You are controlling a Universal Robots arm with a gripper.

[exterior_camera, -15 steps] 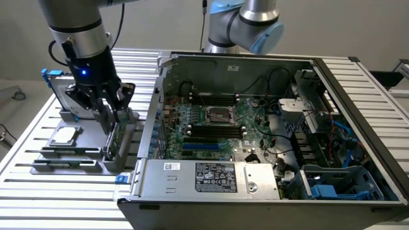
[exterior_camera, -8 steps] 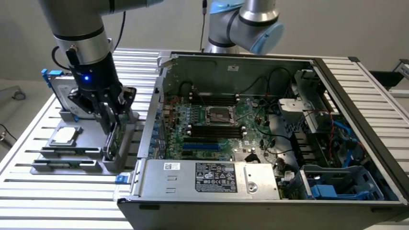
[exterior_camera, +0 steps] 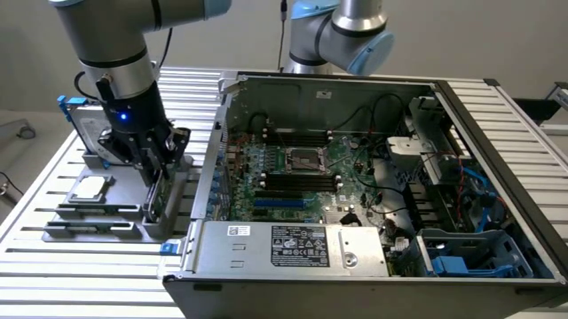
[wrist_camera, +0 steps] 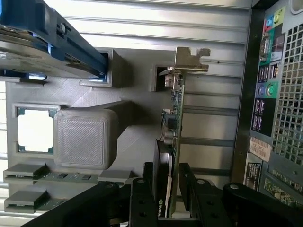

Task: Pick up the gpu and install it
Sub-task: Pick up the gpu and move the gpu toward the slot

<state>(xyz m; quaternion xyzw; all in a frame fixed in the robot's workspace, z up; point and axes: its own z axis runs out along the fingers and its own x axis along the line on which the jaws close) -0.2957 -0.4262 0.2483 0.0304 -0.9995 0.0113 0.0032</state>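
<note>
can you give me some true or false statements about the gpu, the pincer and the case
1. The gpu stands on edge in the grey holder. True.
2. The pincer is shut on the gpu. False: it is open, with one finger on each side of the card.
3. The processor chip lies in a pocket of the holder. True.
4. The computer case is closed up. False: its side is open and the motherboard shows inside.
</note>
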